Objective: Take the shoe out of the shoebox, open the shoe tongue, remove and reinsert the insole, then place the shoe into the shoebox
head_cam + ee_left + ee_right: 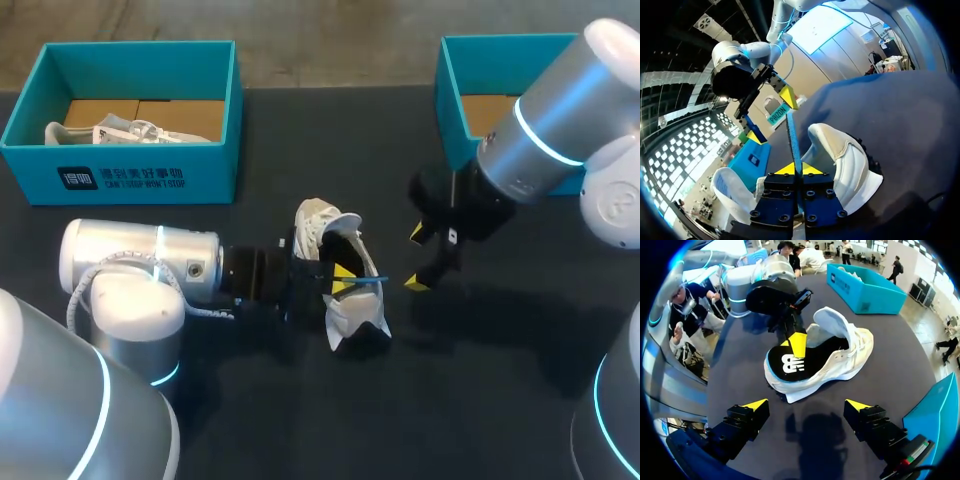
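A white shoe [340,270] sits upright on its sole in the middle of the black table, its tongue folded back. My left gripper [340,278] comes in from the left and is shut on the thin black insole [795,365] with a blue edge, which lies across the shoe's opening. In the left wrist view the insole [792,140] shows edge-on between the closed yellow tips [800,170], with the shoe [850,155] on both sides. My right gripper [418,258] hangs open just right of the shoe, holding nothing. From its own wrist view [806,405] the shoe [850,355] lies ahead.
A teal shoebox [140,175] at the back left holds another white shoe [100,130]. A second teal box [460,90] stands at the back right, partly behind my right arm. Bare table lies in front of the shoe.
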Robot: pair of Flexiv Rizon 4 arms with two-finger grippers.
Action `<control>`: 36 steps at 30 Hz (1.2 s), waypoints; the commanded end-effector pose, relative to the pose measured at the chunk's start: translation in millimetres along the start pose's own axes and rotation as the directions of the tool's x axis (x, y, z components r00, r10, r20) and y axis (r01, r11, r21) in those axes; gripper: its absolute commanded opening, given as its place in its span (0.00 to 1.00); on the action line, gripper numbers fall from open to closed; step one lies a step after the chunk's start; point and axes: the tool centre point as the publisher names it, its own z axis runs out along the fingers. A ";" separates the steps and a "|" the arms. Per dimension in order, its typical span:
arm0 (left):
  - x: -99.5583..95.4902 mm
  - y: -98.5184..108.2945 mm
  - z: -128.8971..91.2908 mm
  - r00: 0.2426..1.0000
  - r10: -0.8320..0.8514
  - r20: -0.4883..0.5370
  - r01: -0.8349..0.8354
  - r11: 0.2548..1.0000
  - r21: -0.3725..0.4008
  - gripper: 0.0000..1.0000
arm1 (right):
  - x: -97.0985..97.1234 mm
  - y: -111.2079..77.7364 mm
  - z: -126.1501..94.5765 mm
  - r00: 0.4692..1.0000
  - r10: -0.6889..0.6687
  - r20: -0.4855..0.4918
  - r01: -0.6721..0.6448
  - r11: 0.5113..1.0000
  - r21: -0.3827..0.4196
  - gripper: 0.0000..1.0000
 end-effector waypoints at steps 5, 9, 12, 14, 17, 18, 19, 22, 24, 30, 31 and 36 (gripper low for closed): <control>-7.5 -13.8 -0.4 1.000 0.006 0.015 -0.007 1.000 0.018 0.42 | -0.6 -0.6 -2.0 1.000 0.002 0.007 -0.002 1.000 0.002 1.00; -10.1 -22.8 1.3 1.000 0.011 0.012 -0.012 0.999 0.035 0.40 | -0.7 -1.6 -4.0 1.000 0.003 0.012 -0.003 1.000 -0.002 1.00; -11.7 -27.1 2.8 1.000 0.015 0.010 -0.015 0.999 0.048 0.37 | -0.4 -2.7 -5.2 1.000 0.005 0.016 -0.005 1.000 -0.002 1.00; -11.5 -27.5 4.1 1.000 0.013 -0.001 -0.012 0.999 0.053 0.29 | -0.2 -3.4 -5.6 1.000 0.007 0.018 -0.007 1.000 -0.003 1.00; -10.1 -24.5 5.9 1.000 0.002 -0.013 -0.001 0.998 0.057 0.03 | -0.1 -4.0 -5.4 1.000 0.010 0.018 -0.010 1.000 -0.003 1.00; -9.6 -23.7 6.1 1.000 0.001 -0.015 0.000 0.998 0.057 0.00 | -0.1 -4.2 -5.0 1.000 0.011 0.017 -0.011 1.000 -0.003 1.00; -9.2 -23.1 6.5 1.000 -0.005 -0.025 0.006 0.998 0.062 0.00 | -0.2 -4.2 -4.8 1.000 0.012 0.017 -0.012 1.000 -0.003 1.00; -5.6 -23.4 6.0 0.999 -0.005 -0.041 0.008 0.998 0.064 0.00 | -0.4 -4.3 -4.1 1.000 0.013 0.015 -0.013 1.000 -0.003 1.00; -4.0 -22.0 3.4 0.999 -0.006 -0.045 0.009 0.998 0.063 0.00 | -0.6 -4.1 -3.6 1.000 0.013 0.015 -0.013 1.000 -0.004 1.00; -1.8 -9.5 -1.8 0.998 0.000 -0.059 0.003 0.999 0.044 0.00 | -0.7 -2.9 -3.5 1.000 0.011 0.016 -0.011 1.000 -0.005 1.00; -0.5 -7.6 -1.7 0.997 0.001 -0.071 0.002 0.999 0.041 0.00 | -0.5 -2.9 -3.8 1.000 0.011 0.017 -0.011 1.000 -0.006 1.00; 2.7 -2.1 -2.9 0.996 0.003 -0.087 0.000 0.999 0.038 0.00 | 1.3 -5.4 -4.9 1.000 0.017 0.017 -0.017 1.000 -0.001 1.00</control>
